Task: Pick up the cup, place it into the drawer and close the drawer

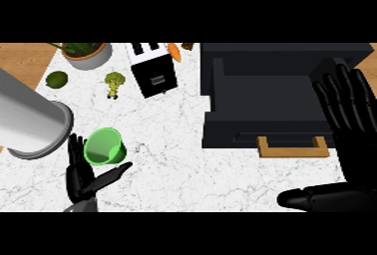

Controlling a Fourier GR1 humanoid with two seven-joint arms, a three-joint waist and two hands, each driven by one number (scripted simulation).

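The left robot hand [83, 175] sits low at the view's left, fingers straight and thumb spread, cupping toward a green cup [103, 146] that lies tipped over on the white marble table [184, 164]; the fingers lie against the cup's side but are not curled round it, so nothing is held. The right robot hand [344, 107] is open and resting at the right edge, fingers up, over the dark drawer unit [258, 94], whose drawer with its wooden handle [292, 148] is pulled out. Beyond lie a broccoli floret [113, 82], a lime [57, 78] and a potted plant [87, 53]. The task appears barely begun: grasping, placing and closing remain.
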